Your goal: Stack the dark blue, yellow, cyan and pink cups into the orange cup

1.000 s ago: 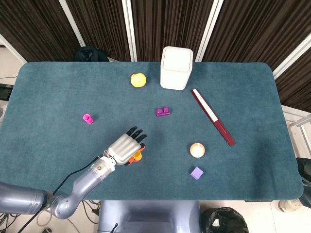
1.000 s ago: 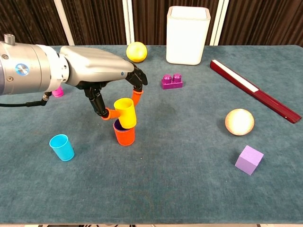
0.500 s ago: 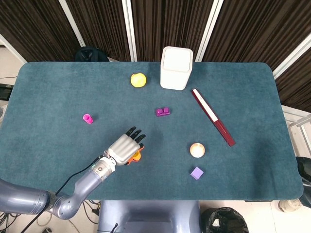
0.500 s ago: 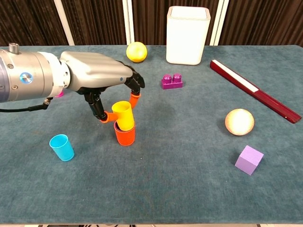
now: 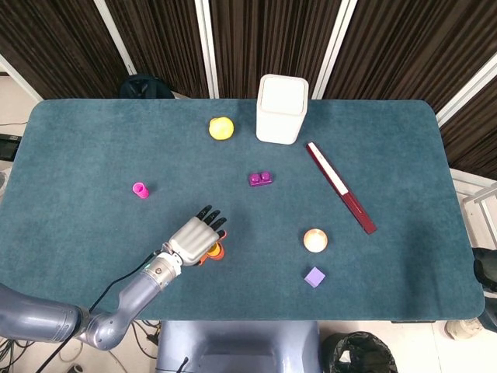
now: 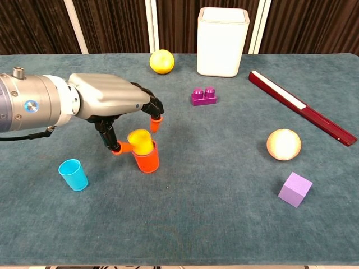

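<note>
Readable text: none in either view.
Left arm (image 6: 33,103): small round blue emblem, its marking too small to read.

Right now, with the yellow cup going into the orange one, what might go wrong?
The yellow cup sits tilted in the orange cup, so it may jam rather than seat. The left hand hangs close over the stack with a fingertip beside the yellow cup; pulling away could tip both. The cyan cup stands near the arm's path and might get knocked.

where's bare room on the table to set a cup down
Widest bare cloth lies right of the red bar and left of the pink cup. Crowded around the left hand, the orange cup and the cyan cup.
</note>
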`<state>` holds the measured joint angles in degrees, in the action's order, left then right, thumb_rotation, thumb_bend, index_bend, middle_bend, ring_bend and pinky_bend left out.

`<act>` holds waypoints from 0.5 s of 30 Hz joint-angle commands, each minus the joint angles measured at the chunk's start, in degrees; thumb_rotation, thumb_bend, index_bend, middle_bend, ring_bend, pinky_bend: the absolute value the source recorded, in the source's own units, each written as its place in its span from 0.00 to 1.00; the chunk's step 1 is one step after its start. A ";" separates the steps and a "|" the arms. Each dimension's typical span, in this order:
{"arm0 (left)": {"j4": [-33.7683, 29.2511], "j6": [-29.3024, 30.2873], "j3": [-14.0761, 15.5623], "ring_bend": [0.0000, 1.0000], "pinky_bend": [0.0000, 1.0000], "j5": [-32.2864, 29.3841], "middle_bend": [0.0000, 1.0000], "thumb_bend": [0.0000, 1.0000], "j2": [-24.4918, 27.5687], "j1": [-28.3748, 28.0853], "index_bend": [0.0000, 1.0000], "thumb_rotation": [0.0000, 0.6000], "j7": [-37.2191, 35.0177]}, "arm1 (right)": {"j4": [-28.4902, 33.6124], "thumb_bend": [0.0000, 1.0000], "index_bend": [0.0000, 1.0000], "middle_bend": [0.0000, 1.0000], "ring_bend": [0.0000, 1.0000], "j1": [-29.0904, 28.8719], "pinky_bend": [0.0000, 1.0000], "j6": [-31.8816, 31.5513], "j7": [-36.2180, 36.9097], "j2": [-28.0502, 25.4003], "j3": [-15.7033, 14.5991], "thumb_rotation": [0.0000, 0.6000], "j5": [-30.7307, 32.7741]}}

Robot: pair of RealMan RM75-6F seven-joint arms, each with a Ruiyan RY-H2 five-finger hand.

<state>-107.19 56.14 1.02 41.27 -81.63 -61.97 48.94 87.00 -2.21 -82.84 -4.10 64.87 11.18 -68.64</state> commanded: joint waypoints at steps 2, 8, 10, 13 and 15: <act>-2.18 -0.39 0.55 0.00 0.00 1.28 0.07 0.21 2.47 -0.03 0.13 1.00 -0.25 | 0.02 0.42 0.04 0.00 0.04 -0.04 0.02 0.07 -0.02 0.00 -0.04 1.00 -0.07; -6.75 1.24 1.88 0.00 0.00 8.79 0.08 0.21 8.02 3.40 0.18 1.00 -5.38 | -0.25 0.42 0.04 0.00 0.04 -0.16 0.02 0.45 -0.14 0.18 -0.09 1.00 0.13; -7.32 1.94 2.83 0.00 0.00 11.92 0.08 0.21 9.64 4.95 0.19 1.00 -7.33 | -0.29 0.42 0.04 0.00 0.04 -0.19 0.02 0.47 -0.18 0.24 -0.08 1.00 0.15; -7.25 2.85 5.08 0.00 0.00 17.21 0.08 0.21 12.44 7.88 0.20 1.00 -11.00 | -0.29 0.42 0.04 0.00 0.04 -0.22 0.02 0.44 -0.31 0.32 -0.08 1.00 0.15; -6.88 3.15 6.37 0.00 0.00 19.19 0.08 0.21 13.76 9.38 0.20 1.00 -12.91 | -0.23 0.42 0.04 0.00 0.04 -0.21 0.02 0.36 -0.39 0.33 -0.08 1.00 0.11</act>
<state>-113.86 58.36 5.29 57.43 -70.28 -55.10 38.93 86.76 -2.43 -82.47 -4.48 65.19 11.10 -68.53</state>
